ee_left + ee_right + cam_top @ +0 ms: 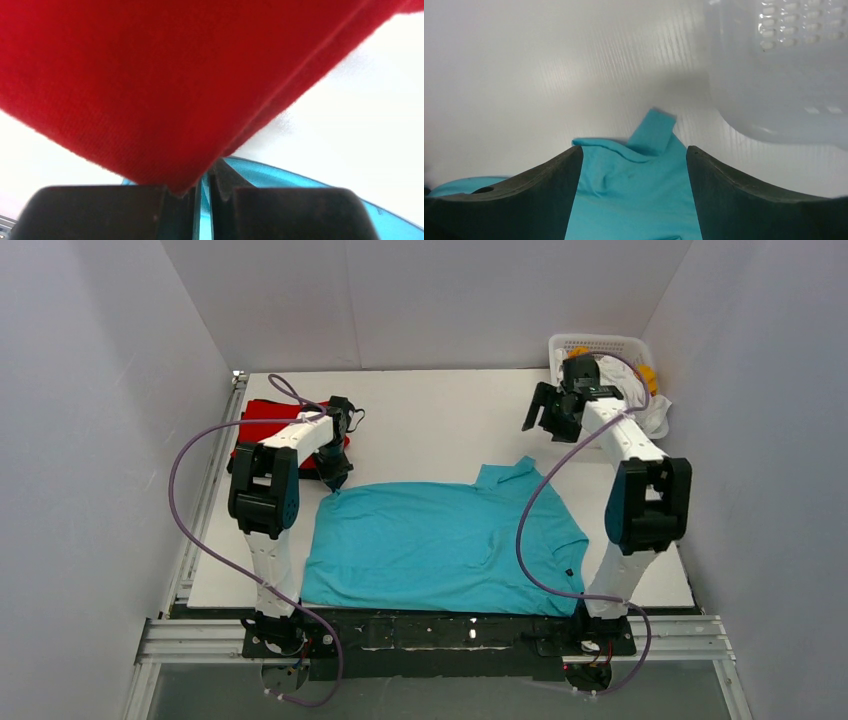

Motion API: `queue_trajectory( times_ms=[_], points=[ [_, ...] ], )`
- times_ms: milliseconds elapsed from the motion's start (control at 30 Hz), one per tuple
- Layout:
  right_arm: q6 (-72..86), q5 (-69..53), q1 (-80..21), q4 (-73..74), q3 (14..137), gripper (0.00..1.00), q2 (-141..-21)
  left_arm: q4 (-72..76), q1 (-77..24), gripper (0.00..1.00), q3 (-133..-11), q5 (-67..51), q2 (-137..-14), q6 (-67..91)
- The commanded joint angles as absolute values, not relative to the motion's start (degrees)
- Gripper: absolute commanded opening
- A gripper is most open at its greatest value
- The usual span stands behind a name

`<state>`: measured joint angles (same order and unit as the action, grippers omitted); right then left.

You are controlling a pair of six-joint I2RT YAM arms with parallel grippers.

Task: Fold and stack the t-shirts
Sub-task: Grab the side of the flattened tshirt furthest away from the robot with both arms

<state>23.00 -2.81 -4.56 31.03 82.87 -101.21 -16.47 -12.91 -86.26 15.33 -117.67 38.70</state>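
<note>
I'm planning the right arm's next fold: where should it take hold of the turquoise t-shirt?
Grip the turquoise t-shirt by its far right sleeve, which curls up off the table. Come down from above with the open right end effector, which hovers beyond it; the left end effector pinches the far left corner.

Covered, cropped, blurred
From above, the left arm (265, 490) hides part of the red t-shirt (265, 415). In the left wrist view that cloth blurs off the top edge, leaving a sliver of turquoise t-shirt (430, 540). The right arm (645, 500) covers part of the basket (610, 343); its white and orange cloth (657, 418) is too small to tell.
</note>
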Motion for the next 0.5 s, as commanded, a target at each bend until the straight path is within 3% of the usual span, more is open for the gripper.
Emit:
queue_trajectory(
  times_ms=[0,200,467],
  points=[
    [19.6,3.8,-8.5,42.1,95.9,0.83,-112.1,-24.1,-12.9,0.00,-86.5,14.9,-117.5,38.0],
    [20.9,9.8,-10.7,50.1,106.6,0.81,-122.5,-24.1,-12.9,0.00,-85.9,14.5,-116.6,38.1],
    [20.4,7.0,-12.7,51.6,105.3,0.71,-126.5,-24.5,-12.9,0.00,-85.9,13.6,-117.1,38.6]
  ],
)
